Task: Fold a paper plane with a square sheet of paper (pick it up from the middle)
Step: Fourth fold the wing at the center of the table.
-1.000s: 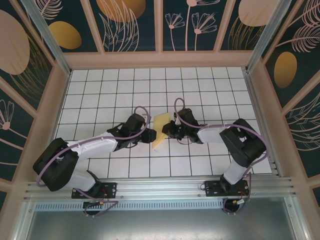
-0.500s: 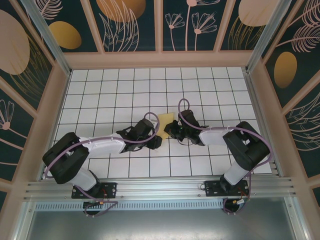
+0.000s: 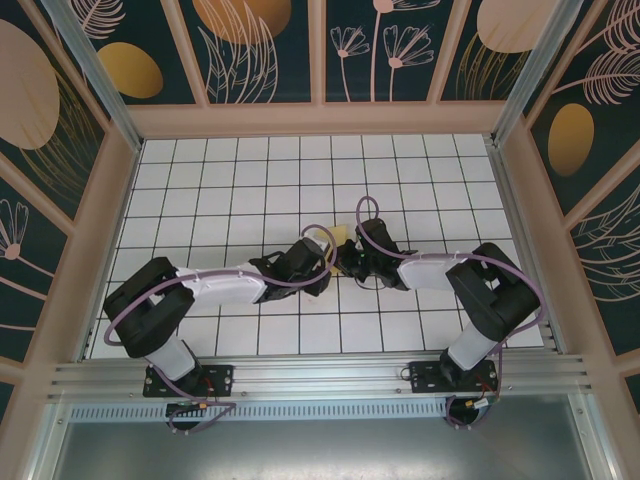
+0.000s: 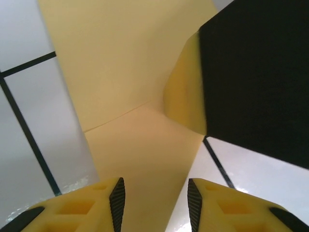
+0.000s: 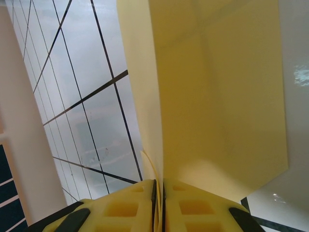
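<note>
Here, white gridded table (image 3: 200,180) inside dark floral walls (image 3: 265,50)

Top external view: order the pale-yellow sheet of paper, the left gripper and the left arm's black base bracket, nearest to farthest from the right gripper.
1. Pale-yellow sheet of paper: pinched in the right gripper, centre.
2. Left gripper: close on its left.
3. Left arm's black base bracket: bottom left, far off.
</note>
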